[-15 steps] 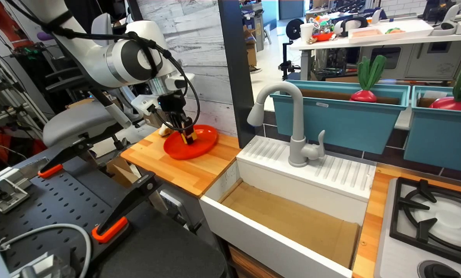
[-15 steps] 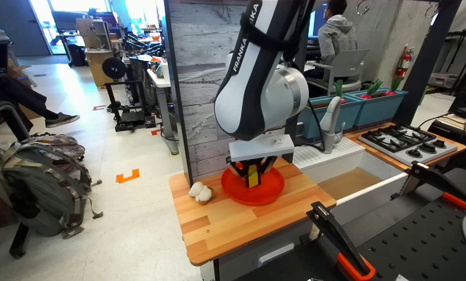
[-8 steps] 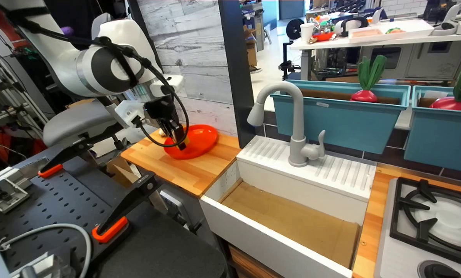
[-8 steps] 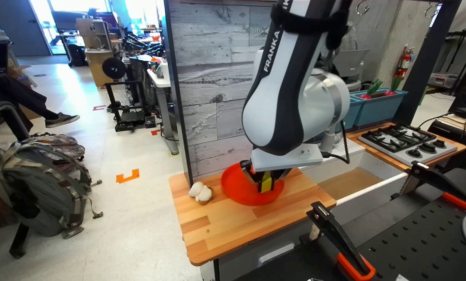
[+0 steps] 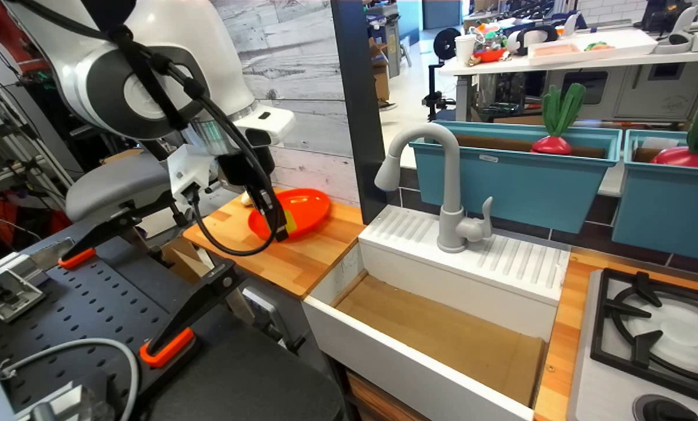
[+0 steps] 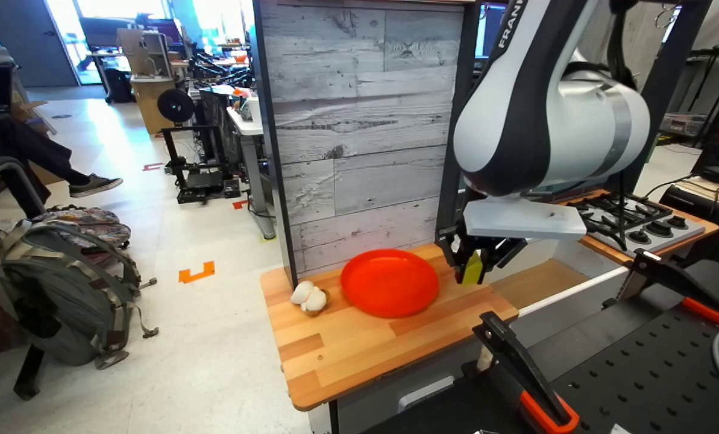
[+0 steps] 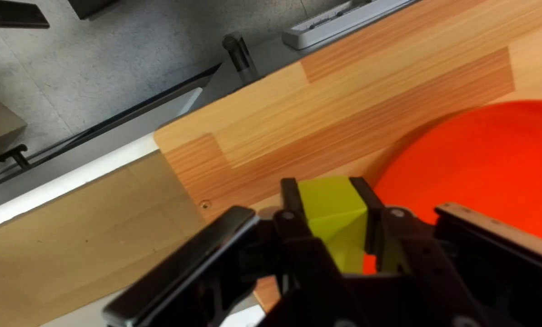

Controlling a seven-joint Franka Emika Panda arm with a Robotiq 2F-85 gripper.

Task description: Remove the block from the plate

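One yellow-green block (image 7: 330, 196) is clamped in the end effector (image 6: 470, 274), the red-orange plate (image 6: 389, 283) below and beside it; carrying-off seems in hand, next likely lowering and release.

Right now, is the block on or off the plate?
Off: in an exterior view, the pincer holds the block apart from the red plate.

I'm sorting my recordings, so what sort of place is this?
Probably a robotics lab with a mock kitchen: the white sink and stovetop suggest a kitchen, while what looks like a 3D printer in the background points to a lab.
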